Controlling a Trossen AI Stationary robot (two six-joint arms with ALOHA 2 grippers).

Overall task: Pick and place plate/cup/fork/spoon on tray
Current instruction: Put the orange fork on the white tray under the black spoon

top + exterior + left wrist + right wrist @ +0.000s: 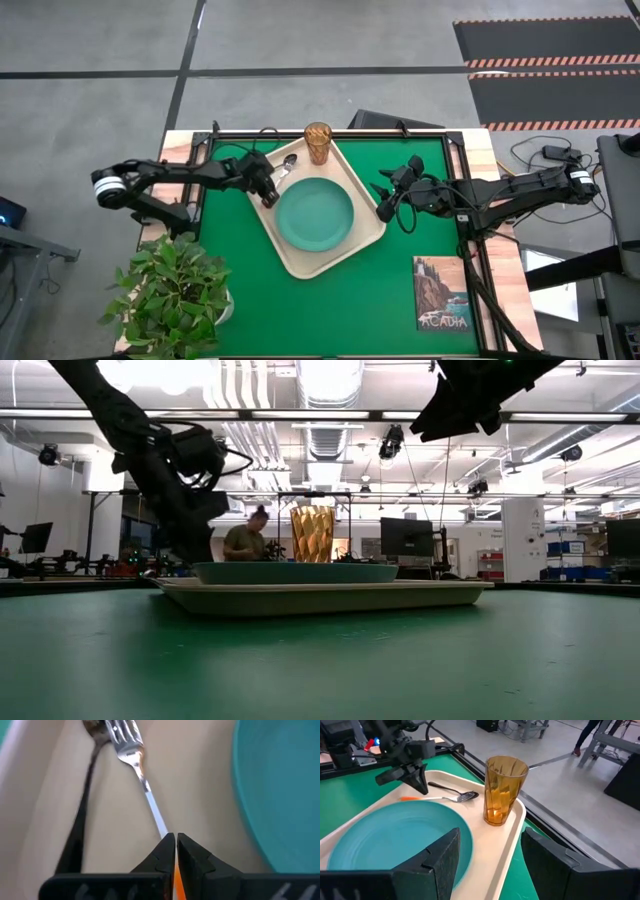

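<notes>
The cream tray (300, 262) lies askew on the green mat. On it rest the teal plate (315, 213), the amber cup (318, 143) upright at its far corner, and the black-handled spoon (87, 785) beside the fork (135, 755). My left gripper (268, 195) is over the tray's left part, shut and empty just above the fork's red-orange handle. It also shows in the right wrist view (422, 787). My right gripper (385, 200) waits open and empty just right of the tray, its fingers about half apart (490, 870). My left gripper hovers over the fork's red-orange handle (175, 872), its two fingertips together. The fingers slant down from the table's left side, roughly in line with the fork. The metal neck and tines (127, 740) reach out ahead of the fingers and lie low on the tray floor next to the spoon.
An "Acadia" picture book (442, 292) lies at the mat's near right. A potted plant (175, 290) stands at the near left corner. A person (245, 540) sits in the room beyond the table. Bare green mat lies in front of the tray.
</notes>
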